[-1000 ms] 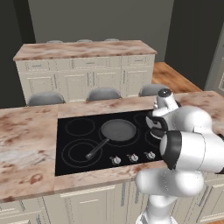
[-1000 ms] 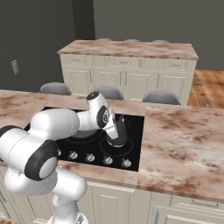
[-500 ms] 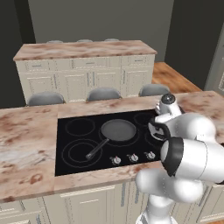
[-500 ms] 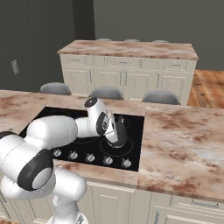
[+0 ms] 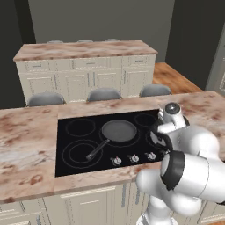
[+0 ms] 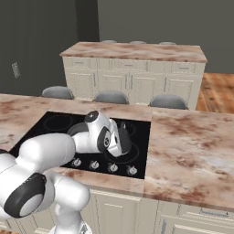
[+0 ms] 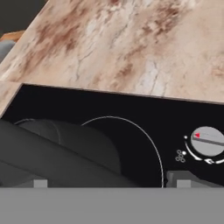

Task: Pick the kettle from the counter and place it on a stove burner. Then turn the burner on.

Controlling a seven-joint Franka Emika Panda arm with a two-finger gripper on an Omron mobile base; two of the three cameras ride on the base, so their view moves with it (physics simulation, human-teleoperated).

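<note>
Our gripper (image 7: 111,181) stands with its jaws wide apart, the two light grey fingertips (image 7: 40,183) far to either side at the bottom of the hand view. Between them runs the arched handle of the kettle (image 7: 65,148), and as far as we can tell neither tip presses on it, so we judge nothing is held. The kettle sits low under the hand on the stove burner (image 7: 138,151), whose thin grey ring curves around its body on the black glass. That zone lies at the right end of the cooktop (image 5: 66,167), close to the counter (image 7: 131,48) beyond it. The frying pan (image 5: 118,130) rests on the middle zone, well apart from the kettle.

We take the placing step as done and the burner as not yet lit, since the ring looks dark. What remains is the turning on. A grey knob (image 7: 207,141) with a red mark sits just beside the ring. The next move, we think, calls for lifting clear of the handle without tipping the kettle, then closing on the knob that serves this zone; which knob that is we cannot tell for sure
</note>
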